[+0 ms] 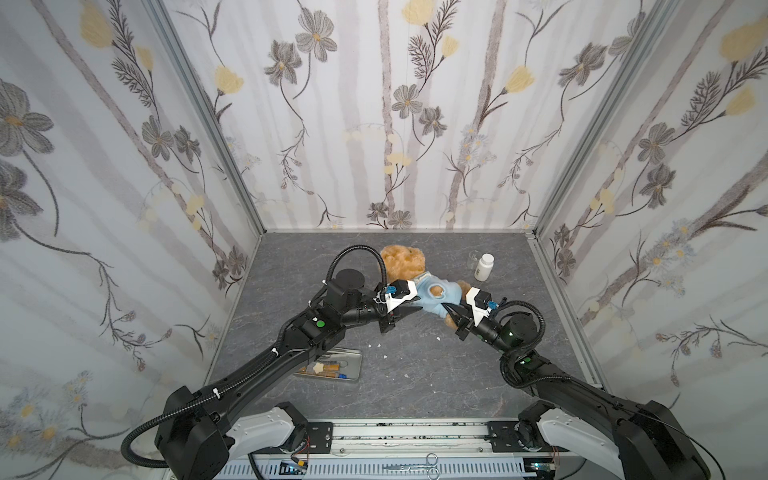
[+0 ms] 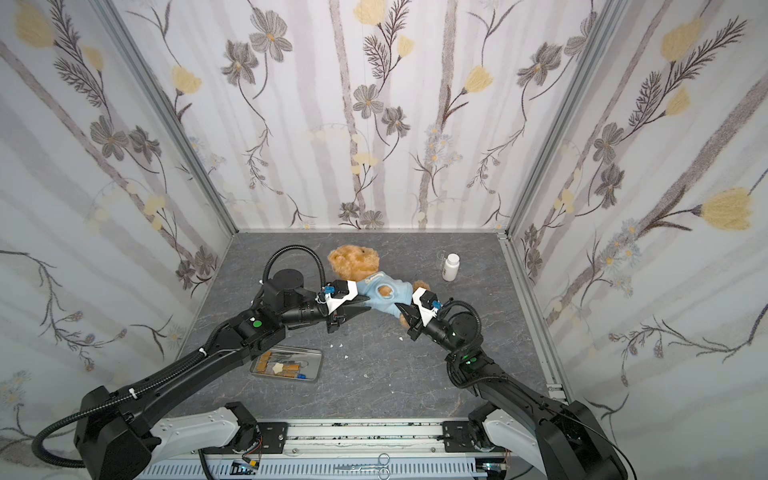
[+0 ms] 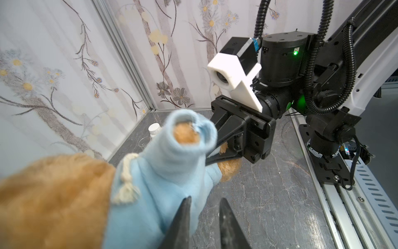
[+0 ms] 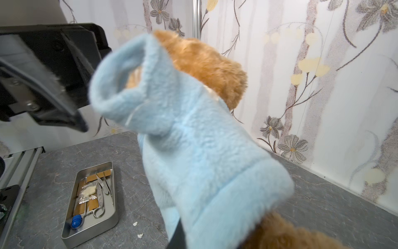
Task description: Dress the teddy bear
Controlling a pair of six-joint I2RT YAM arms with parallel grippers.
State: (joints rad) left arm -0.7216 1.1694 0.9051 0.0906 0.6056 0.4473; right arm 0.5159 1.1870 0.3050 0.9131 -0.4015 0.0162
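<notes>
The teddy bear (image 1: 403, 259) lies across the far middle of the grey table (image 1: 415, 374), with its head toward the back wall on the left and its legs to the right. We see the light blue shirt (image 1: 442, 297) already around its body.

Starting at the left, a metal tray (image 2: 318, 357) of small tools sits nearer the front, and in a top view the left arm partly covers it. Next comes the left gripper (image 3: 205, 200), at the near edge of the shirt below the bear's head. In the left wrist view its two fingers (image 3: 185, 215) stand a little apart with bare table showing between them, so they are at the fabric without being closed on it.

On the bear's chest one sleeve (image 3: 172, 146) stands up, with brown fur showing in its opening.

Further right, the right gripper (image 3: 212, 151) pinches the shirt's hem, just beside a brown leg (image 3: 229, 170).

Well apart from the bear, toward the back right, a white bottle (image 1: 484, 267) stands upright with a small clear beaker (image 1: 473, 255) just beside it.
</notes>
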